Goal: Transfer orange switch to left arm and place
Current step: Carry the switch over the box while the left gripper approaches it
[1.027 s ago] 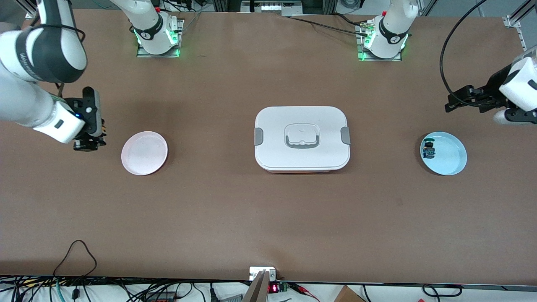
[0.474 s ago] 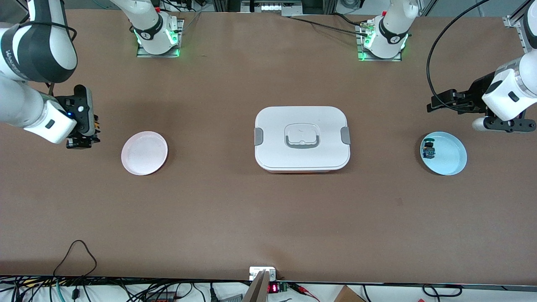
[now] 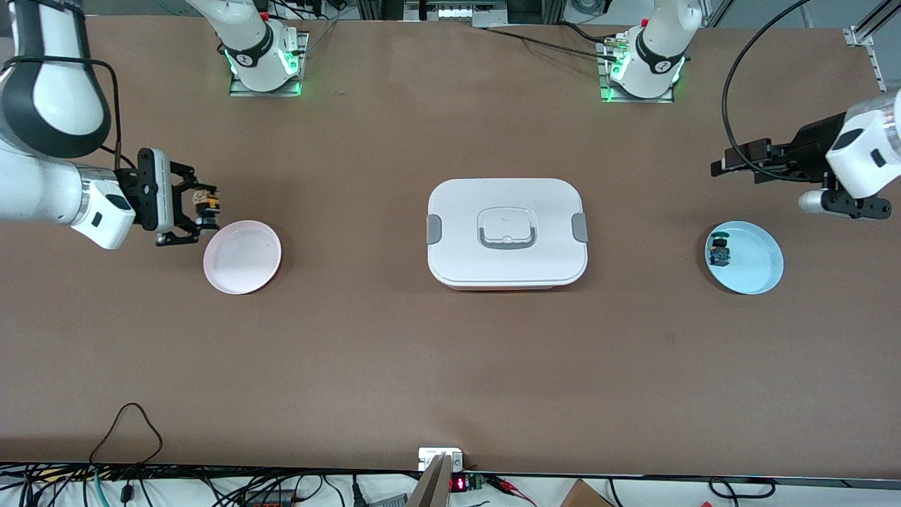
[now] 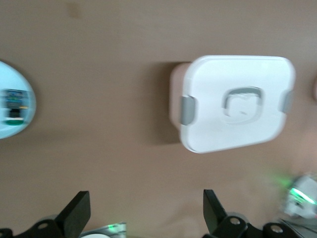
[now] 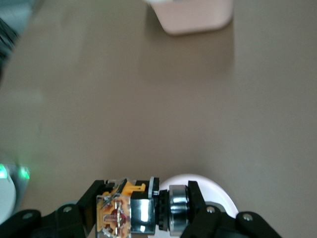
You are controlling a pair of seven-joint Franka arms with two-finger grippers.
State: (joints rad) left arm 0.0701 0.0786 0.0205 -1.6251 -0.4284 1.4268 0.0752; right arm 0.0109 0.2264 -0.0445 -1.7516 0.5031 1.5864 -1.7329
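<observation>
Orange switch pinched sideways in right gripper, held over table just beside pink plate rim; being carried toward mid-table for handover to left arm. Box well apart, mid-table. Left gripper spread empty, above table near blue plate; arm still moves slowly.

The box blocks mid-table; bare table around it seems passable
</observation>
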